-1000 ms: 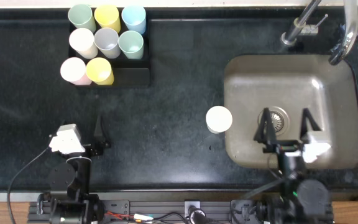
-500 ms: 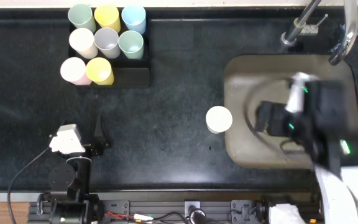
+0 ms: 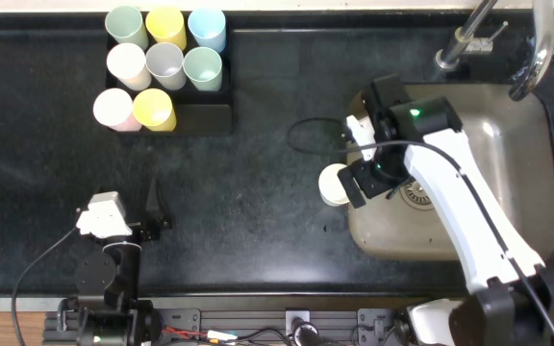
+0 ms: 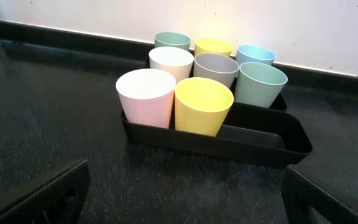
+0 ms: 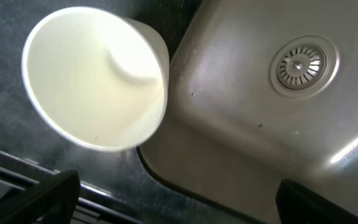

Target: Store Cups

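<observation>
The right gripper (image 5: 179, 202) is coming down from above the sink (image 3: 508, 125). A second ago it was hanging over the drain (image 5: 300, 64), and now it is hovering at the sink's left rim, fingers spread wide apart and gripping nothing. The white cup (image 5: 95, 78) is standing upright on the counter (image 3: 258, 192) just beside that rim, mouth up, and has not moved. I am reading this as the approach to the pick, with the grasp itself not yet made.

The rim is lying very near the cup's wall, so the sink-side finger is getting open room over the basin, while the counter side is offering room too. The black tray (image 3: 210, 117) is sitting well to the left of the sink, holding eight cups (image 3: 166, 61) and leaving one corner free. The left gripper (image 4: 179, 202) is resting far left of the sink, fingers apart, and has kept still.
</observation>
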Robot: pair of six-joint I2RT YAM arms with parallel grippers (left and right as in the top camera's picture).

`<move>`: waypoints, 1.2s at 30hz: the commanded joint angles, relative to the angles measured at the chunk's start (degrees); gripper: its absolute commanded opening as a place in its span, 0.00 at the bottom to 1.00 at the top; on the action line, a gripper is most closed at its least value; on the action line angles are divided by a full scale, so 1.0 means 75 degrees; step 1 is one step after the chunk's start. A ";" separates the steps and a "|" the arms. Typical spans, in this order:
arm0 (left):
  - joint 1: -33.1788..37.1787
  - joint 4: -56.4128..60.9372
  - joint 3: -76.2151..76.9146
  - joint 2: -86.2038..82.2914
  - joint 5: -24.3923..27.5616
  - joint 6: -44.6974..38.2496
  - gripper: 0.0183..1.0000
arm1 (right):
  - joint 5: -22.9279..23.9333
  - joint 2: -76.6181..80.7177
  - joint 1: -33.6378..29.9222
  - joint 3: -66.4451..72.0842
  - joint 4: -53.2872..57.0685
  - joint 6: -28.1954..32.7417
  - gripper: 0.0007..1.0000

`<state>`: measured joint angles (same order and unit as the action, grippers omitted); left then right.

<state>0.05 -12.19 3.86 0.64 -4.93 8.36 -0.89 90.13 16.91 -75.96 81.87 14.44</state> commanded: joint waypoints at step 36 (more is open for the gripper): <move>0.0029 0.0006 -0.0020 -0.0064 0.0047 -0.0143 1.00 | -0.0542 0.1198 -0.0399 -0.0294 -0.1172 0.0694 0.78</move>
<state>0.05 -12.19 3.86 0.64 -4.93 8.36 -3.03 99.09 14.00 -76.23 73.12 19.38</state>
